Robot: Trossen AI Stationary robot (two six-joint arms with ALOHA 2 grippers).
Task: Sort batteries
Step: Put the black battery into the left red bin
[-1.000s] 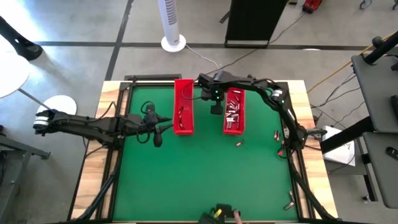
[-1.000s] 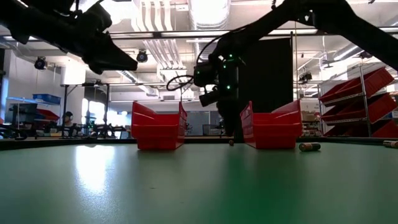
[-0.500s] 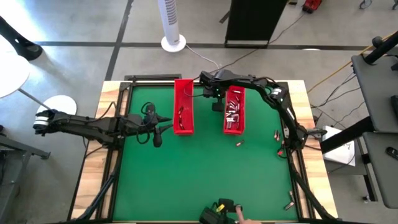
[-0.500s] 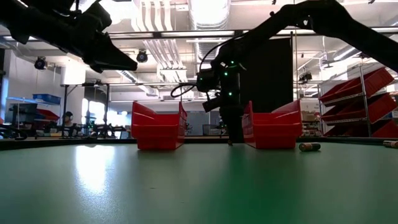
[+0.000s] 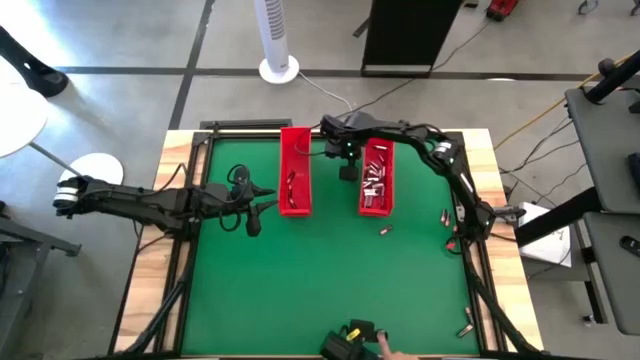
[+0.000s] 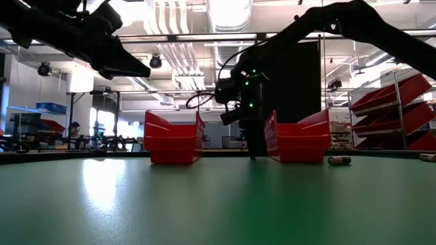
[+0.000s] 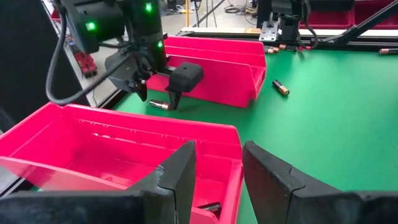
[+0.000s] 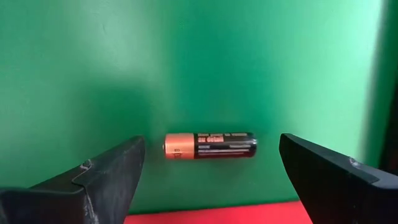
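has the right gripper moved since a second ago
Yes. In the low view the right gripper has dropped to the mat and shifted toward the right-hand red tray, straddling a battery; its fingers are open.

Bright ceiling lights (image 6: 228, 13) backlight the low view, silhouetting both arms; glare sheens the green table (image 6: 102, 187).

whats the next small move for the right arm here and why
Probably lower the right gripper the last bit and close on the battery. The right wrist view shows its jaws wide open with the copper-and-black battery lying centred between them on the green mat, untouched, between the two red trays. The left gripper waits beside the left tray.
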